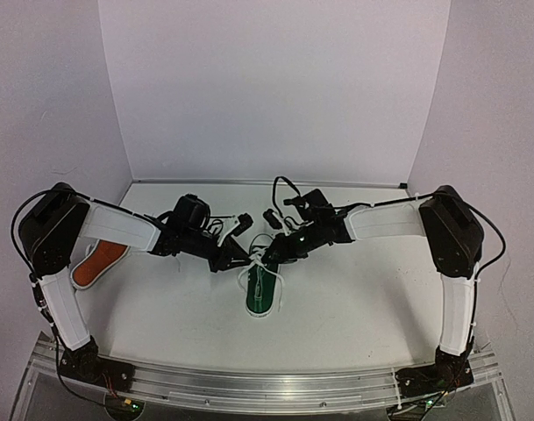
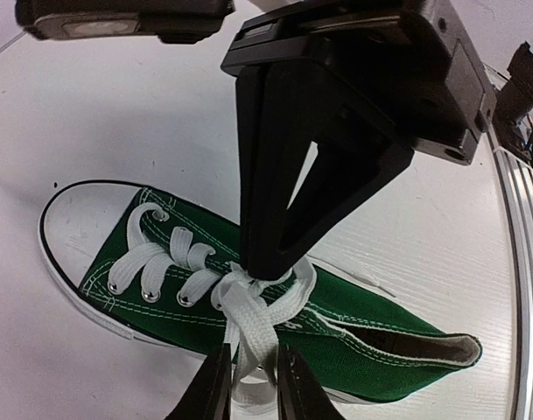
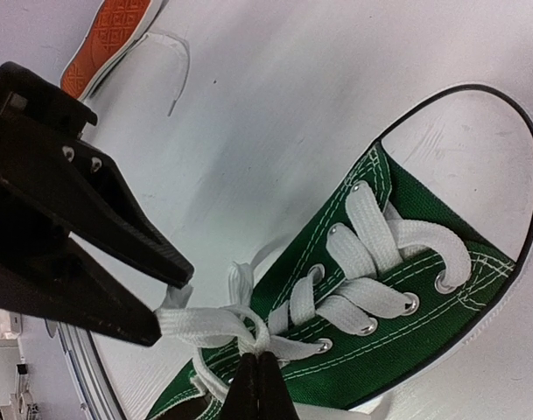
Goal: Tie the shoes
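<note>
The green shoe (image 1: 264,296) lies on its sole in the middle of the counter (image 1: 363,298), its white laces (image 2: 174,258) crossed above the top eyelets. The right gripper (image 3: 257,374) has its jaws clenched on this crossing, probably so it cannot slip. The jaws of the left gripper (image 2: 253,374) are open around a lace strand just beside, likely for pulling. The orange shoe (image 1: 98,263) waits well apart at left.

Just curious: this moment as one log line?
left gripper: open around white lace | right gripper: shut on white lace | green shoe: no bow
</note>
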Tool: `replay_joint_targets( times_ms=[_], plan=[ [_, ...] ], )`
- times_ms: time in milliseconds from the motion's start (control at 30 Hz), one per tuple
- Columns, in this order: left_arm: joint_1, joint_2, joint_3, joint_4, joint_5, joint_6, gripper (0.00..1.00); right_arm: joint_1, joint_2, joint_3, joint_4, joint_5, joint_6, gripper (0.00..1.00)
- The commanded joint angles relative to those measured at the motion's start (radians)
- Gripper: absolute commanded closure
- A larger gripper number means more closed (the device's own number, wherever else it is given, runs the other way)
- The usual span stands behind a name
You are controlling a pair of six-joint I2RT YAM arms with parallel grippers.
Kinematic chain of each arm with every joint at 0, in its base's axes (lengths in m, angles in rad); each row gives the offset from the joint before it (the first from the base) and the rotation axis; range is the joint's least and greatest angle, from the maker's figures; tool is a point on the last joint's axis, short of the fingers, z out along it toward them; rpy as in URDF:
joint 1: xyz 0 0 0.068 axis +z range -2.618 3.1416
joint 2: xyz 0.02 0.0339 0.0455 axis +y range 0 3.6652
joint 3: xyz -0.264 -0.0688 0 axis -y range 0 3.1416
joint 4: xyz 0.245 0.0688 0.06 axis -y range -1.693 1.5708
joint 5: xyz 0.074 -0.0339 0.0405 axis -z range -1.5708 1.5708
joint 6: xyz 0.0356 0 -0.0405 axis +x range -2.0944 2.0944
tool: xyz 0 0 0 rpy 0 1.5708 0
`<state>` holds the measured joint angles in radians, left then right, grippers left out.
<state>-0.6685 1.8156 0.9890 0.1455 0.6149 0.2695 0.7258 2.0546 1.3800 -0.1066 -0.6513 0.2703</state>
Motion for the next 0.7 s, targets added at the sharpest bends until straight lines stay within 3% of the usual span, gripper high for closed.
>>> replay_joint_targets(
  times_ms=[0, 233, 667],
  plan=[
    [-0.001, -0.014, 0.027, -0.024, -0.028, 0.016, 0.85, 0.006, -0.070, -0.004, -0.001, 0.027, -0.005, 1.00],
    [0.003, -0.016, 0.016, -0.052, -0.049, 0.028, 1.00, 0.006, -0.104, -0.033, 0.007, 0.066, 0.001, 1.00],
    [0.004, -0.021, 0.005, -0.077, -0.076, 0.041, 1.00, 0.005, -0.164, -0.153, 0.170, 0.095, 0.086, 1.00]
  ],
)
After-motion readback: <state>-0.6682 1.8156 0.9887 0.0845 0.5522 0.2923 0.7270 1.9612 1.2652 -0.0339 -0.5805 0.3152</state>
